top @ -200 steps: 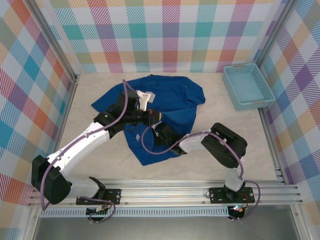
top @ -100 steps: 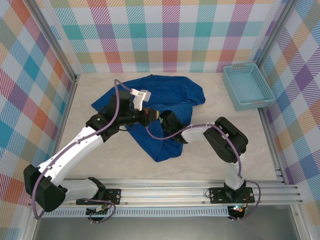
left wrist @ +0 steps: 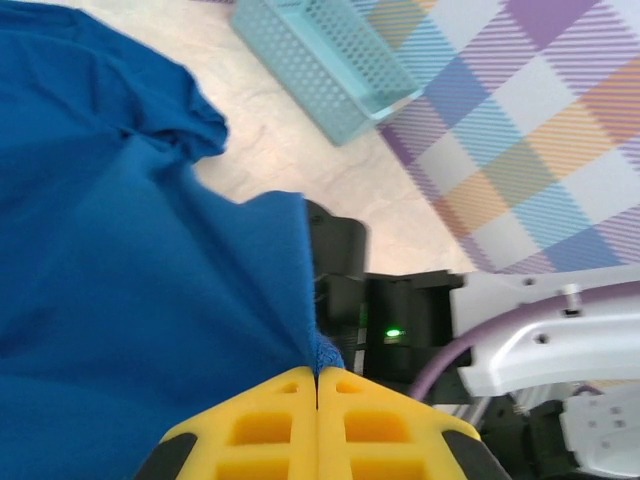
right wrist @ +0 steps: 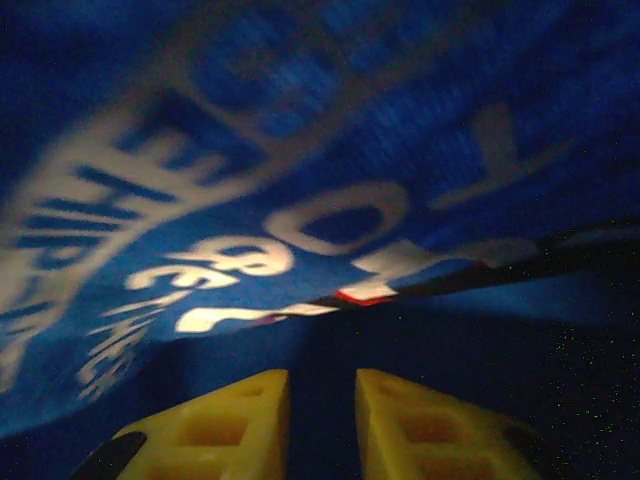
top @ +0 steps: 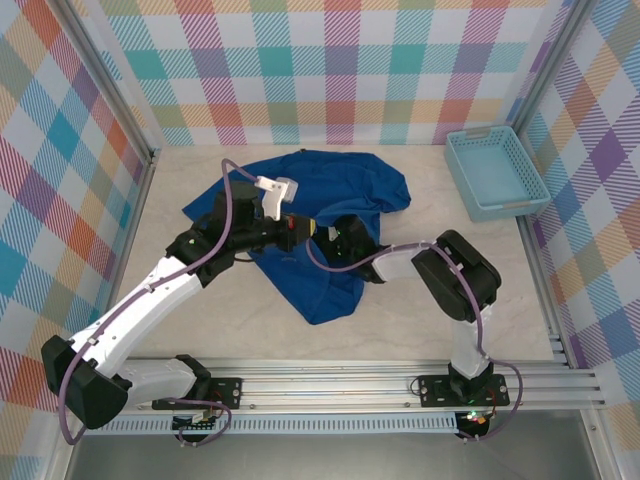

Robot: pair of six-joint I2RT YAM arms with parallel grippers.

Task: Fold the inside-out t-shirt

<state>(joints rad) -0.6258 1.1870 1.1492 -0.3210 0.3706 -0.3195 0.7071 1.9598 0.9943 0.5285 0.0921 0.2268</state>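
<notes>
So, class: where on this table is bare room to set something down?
Free: the table between shirt and basket; the near strip between shirt and rail. Crowded: mid-table, where left arm and right arm meet at the shirt.

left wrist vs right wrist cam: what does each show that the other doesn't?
Left wrist: the basket, bare table, plaid wall, the right arm, and the left claw shut on the shirt edge.
Right wrist: white lettering on dark cloth up close, with the right claw slightly parted.
Both: blue shirt cloth and yellow fingers.
</notes>
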